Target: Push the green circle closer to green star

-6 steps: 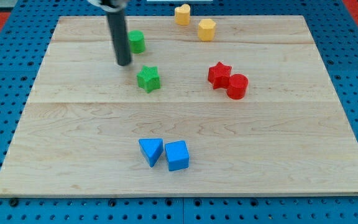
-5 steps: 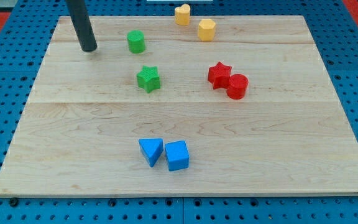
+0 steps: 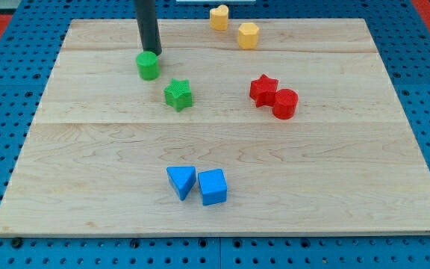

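The green circle (image 3: 148, 66) sits on the wooden board (image 3: 334, 172) in the upper left part. The green star (image 3: 178, 95) lies a short way below and to the right of it, with a small gap between them. My tip (image 3: 152, 54) stands right at the green circle's top edge, touching or almost touching it. The dark rod rises from there out of the view's top.
A red star (image 3: 263, 89) and a red cylinder (image 3: 284, 103) touch each other at the right of the green star. Two yellow blocks (image 3: 219, 16) (image 3: 248, 35) sit near the top edge. A blue triangle (image 3: 181, 181) and blue cube (image 3: 213, 187) lie near the bottom.
My tip has moved from the far left of the board to the green circle's top edge. The green circle has shifted down and to the left.
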`<action>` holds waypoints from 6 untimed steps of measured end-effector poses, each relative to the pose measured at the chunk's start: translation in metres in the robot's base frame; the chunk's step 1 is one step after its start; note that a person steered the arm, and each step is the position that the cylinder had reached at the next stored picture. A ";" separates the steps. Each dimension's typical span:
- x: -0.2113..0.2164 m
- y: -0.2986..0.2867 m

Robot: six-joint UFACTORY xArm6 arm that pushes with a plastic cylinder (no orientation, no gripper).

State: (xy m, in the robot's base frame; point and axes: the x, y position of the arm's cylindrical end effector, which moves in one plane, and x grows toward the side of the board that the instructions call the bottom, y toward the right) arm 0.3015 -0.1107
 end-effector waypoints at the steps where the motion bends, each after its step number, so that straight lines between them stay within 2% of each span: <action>1: 0.052 0.029; 2: 0.048 0.023; 3: 0.010 -0.002; 4: 0.019 -0.019; 5: 0.060 0.008; 6: 0.074 0.014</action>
State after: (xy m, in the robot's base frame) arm 0.3758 -0.0963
